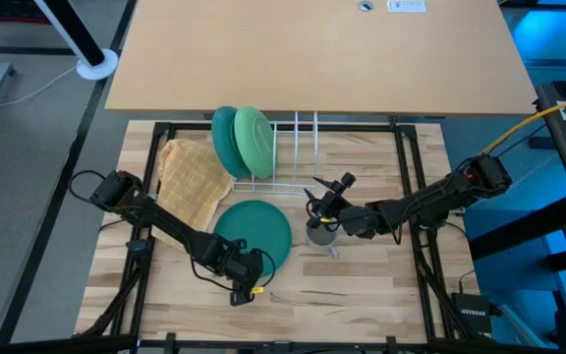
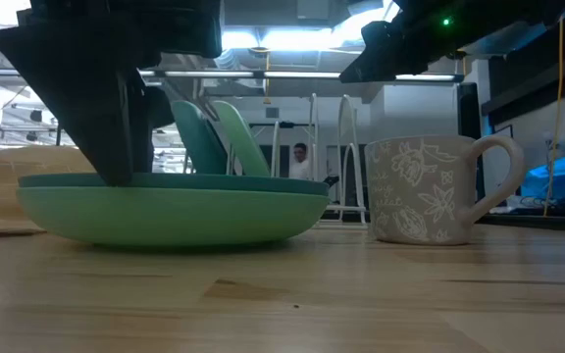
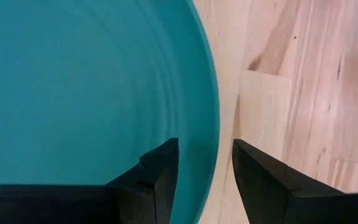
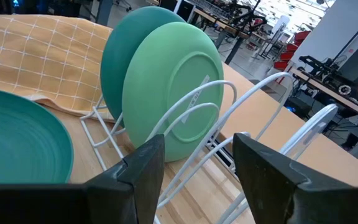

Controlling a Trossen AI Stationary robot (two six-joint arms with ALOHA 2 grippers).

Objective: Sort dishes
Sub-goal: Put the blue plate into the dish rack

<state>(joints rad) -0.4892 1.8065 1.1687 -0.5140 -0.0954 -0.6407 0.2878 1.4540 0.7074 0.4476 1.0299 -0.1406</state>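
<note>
- Currently the left pincer (image 1: pixel 251 280) is hanging over the near rim of the flat plate (image 1: pixel 254 234), at the worktop's (image 1: pixel 362 295) front.
- Its fingers (image 3: pixel 157 177) are standing apart, straddling the plate's edge, one over the teal inside and one over bare wood; they are not clamped on it.
- In the low view that plate (image 2: pixel 170 204) is lying flat on the worktop, with a dark teal rim showing just above a lighter green body, so it may be two plates stacked; I cannot tell for sure.
- The right pincer (image 1: pixel 319 202) is hovering over the mug (image 1: pixel 320 232), between the flat plate and the worktop's right side.
- Its fingers (image 4: pixel 143 171) are spread apart and gripping nothing, pointing toward the rack (image 4: pixel 229 124).
- The mug (image 2: pixel 430 188) is standing upright just right of the flat plate, grey with a flower pattern, handle turned away from the plate.
- Two plates are standing on edge in the rack's left end: a dark teal plate (image 1: pixel 226 140) behind and a light green plate (image 1: pixel 254 141) in front, touching.
- The cloth (image 1: pixel 193 179) is lying left of the rack, beside the standing plates, its corner reaching toward the flat plate.
- A person (image 2: pixel 302 157) is showing far off in the room, seen through the rack wires.
</note>
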